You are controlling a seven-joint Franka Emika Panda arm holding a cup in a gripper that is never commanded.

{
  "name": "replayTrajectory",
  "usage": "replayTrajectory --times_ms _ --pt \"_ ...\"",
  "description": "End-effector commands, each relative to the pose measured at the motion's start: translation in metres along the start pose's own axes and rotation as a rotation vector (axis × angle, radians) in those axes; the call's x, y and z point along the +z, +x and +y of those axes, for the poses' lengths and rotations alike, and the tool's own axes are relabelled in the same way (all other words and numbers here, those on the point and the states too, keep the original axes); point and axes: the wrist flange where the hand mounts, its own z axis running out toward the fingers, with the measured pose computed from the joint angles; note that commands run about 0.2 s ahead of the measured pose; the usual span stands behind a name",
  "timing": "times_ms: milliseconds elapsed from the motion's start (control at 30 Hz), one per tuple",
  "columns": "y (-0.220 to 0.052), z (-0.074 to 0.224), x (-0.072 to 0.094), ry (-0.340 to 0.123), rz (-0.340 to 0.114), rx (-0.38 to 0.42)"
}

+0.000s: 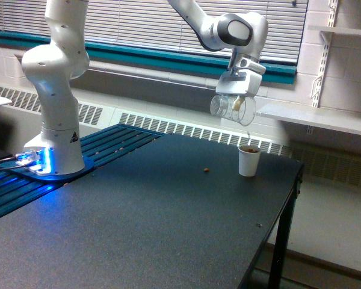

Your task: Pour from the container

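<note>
In the exterior view the container (233, 106), a small clear jar, hangs tipped on its side above the table's far right part. My gripper (236, 94) is shut on it from above. The jar looks almost empty, with only a faint trace of brown falling from its lower right lip. Directly below and slightly right stands a white paper cup (248, 161) upright on the dark table (138, 223), with brown bits showing at its rim.
One brown bit (206, 170) lies on the table left of the cup. The arm's white base (54, 138) stands at the left on a blue-lit plate. The table's right edge (289, 205) drops off just past the cup. A wall shelf (325, 117) runs behind.
</note>
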Motion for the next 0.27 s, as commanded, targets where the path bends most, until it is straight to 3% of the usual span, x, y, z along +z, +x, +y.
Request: replayTrajectory --times_ms 33,267 --pt "-0.0006 -0.0031 -0.0041 0.003 -0.015 -0.021" --pt "0.0003 -0.001 -0.006 0.019 -0.012 -0.023"
